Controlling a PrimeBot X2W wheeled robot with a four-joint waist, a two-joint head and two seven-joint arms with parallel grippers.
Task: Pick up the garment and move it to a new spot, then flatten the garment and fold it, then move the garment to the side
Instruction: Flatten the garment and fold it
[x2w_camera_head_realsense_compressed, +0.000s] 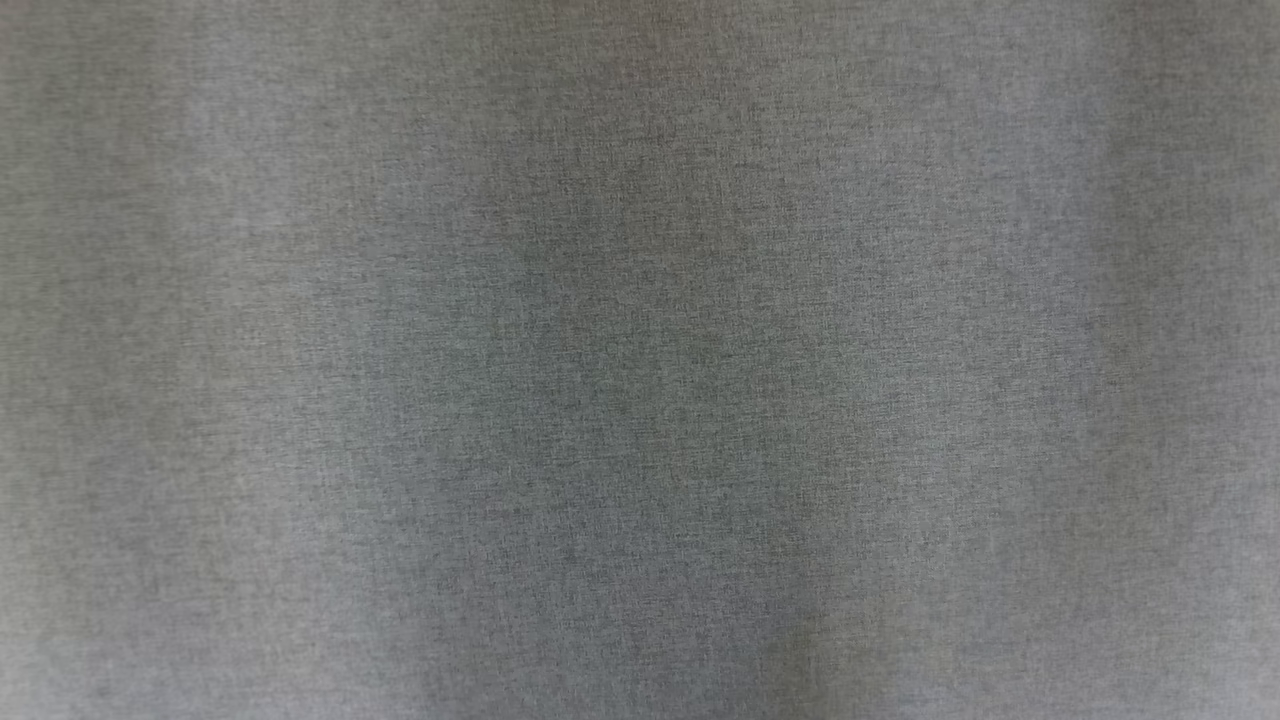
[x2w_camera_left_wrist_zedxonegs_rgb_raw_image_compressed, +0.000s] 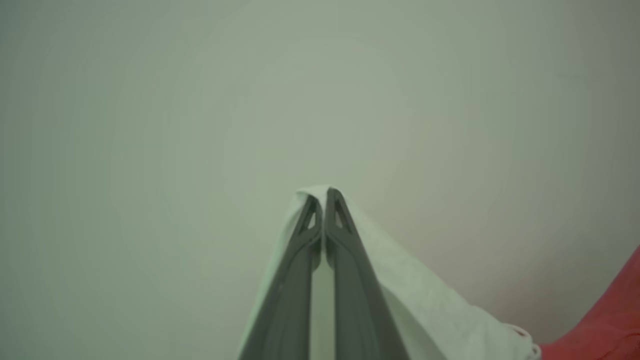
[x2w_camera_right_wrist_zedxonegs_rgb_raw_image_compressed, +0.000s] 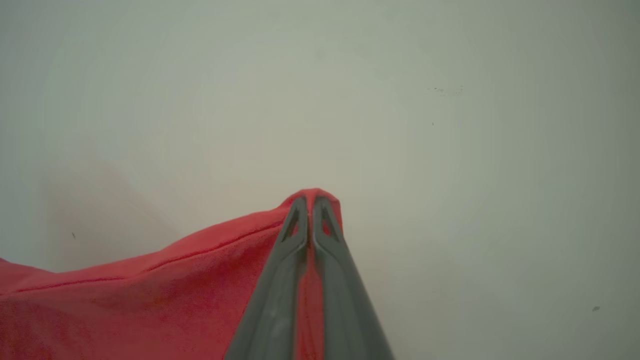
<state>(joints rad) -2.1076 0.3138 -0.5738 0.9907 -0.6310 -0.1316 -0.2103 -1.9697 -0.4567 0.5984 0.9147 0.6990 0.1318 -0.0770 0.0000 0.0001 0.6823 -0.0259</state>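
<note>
My left gripper (x2w_camera_left_wrist_zedxonegs_rgb_raw_image_compressed: 325, 198) is clamped on the garment (x2w_camera_right_wrist_zedxonegs_rgb_raw_image_compressed: 125, 300). Its two dark fingers (x2w_camera_left_wrist_zedxonegs_rgb_raw_image_compressed: 350, 280) are pressed together at the tips, with a white fold of cloth (x2w_camera_left_wrist_zedxonegs_rgb_raw_image_compressed: 425, 300) pinched between them and peeking just past the tips. From there the white cloth drapes down along the outer side of both fingers and runs toward the lower right of the left wrist view, where it meets red fabric (x2w_camera_left_wrist_zedxonegs_rgb_raw_image_compressed: 610, 320) at the corner; a small pale loop or eyelet sits at that join, too small for me to make out. My right gripper (x2w_camera_right_wrist_zedxonegs_rgb_raw_image_compressed: 311, 202) is also closed, its tips gripping a red edge of the same garment, which bunches into a small peak over them. In the right wrist view a stitched seam (x2w_camera_right_wrist_zedxonegs_rgb_raw_image_compressed: 200, 250) runs from that peak down to the left, and the red cloth spreads across the lower left. Behind both grippers lies a pale, plain surface (x2w_camera_right_wrist_zedxonegs_rgb_raw_image_compressed: 450, 175) with a few faint dark specks (x2w_camera_right_wrist_zedxonegs_rgb_raw_image_compressed: 445, 90). In the head view a grey, finely woven cloth (x2w_camera_head_realsense_compressed: 640, 360) hangs close before the camera, with soft darker and lighter bands; I cannot tell whether it is part of the garment.
</note>
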